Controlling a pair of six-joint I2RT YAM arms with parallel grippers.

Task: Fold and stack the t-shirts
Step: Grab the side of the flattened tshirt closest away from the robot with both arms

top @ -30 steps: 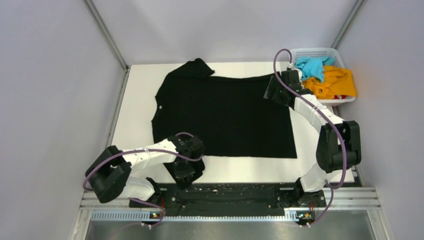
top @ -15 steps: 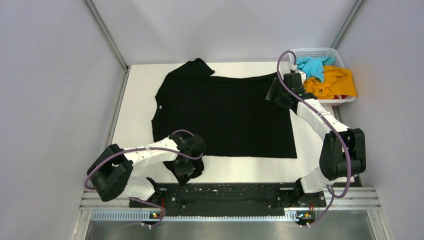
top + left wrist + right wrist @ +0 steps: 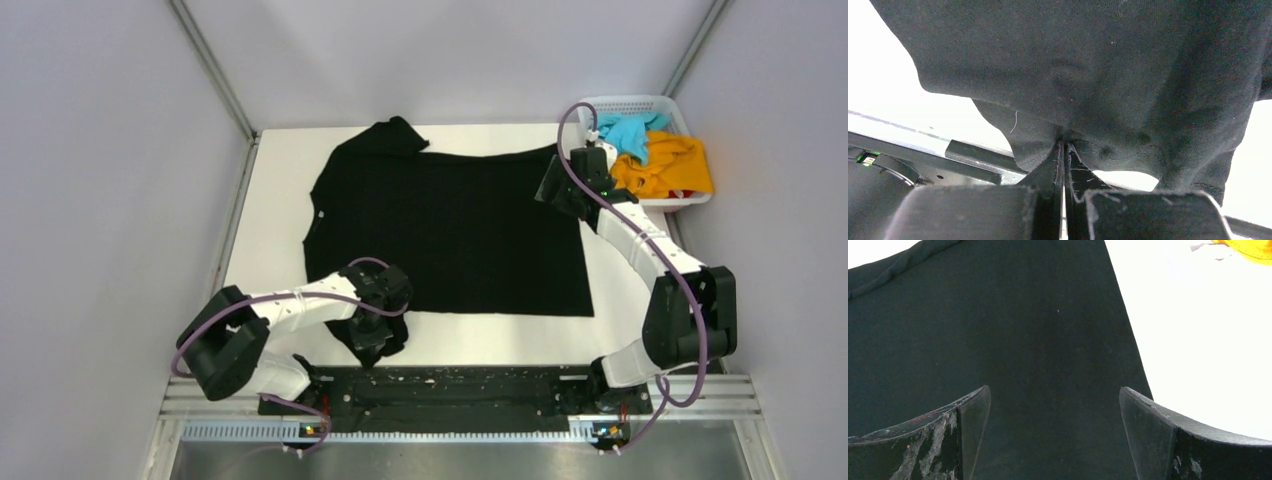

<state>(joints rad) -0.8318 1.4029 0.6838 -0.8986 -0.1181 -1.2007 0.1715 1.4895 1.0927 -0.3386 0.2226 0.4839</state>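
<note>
Low in frame, pinching a sleeve of the black t-shirt (image 3: 450,230) spread mid-frame with the left tool (image 3: 372,336), holding the right tool (image 3: 556,190) splayed over its upper-right edge: lower, clamp, lift evenly.

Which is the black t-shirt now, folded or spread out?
Spread out: the black t-shirt lies flat across the table. Only its near sleeve is bunched, pinched in the left tool.
</note>
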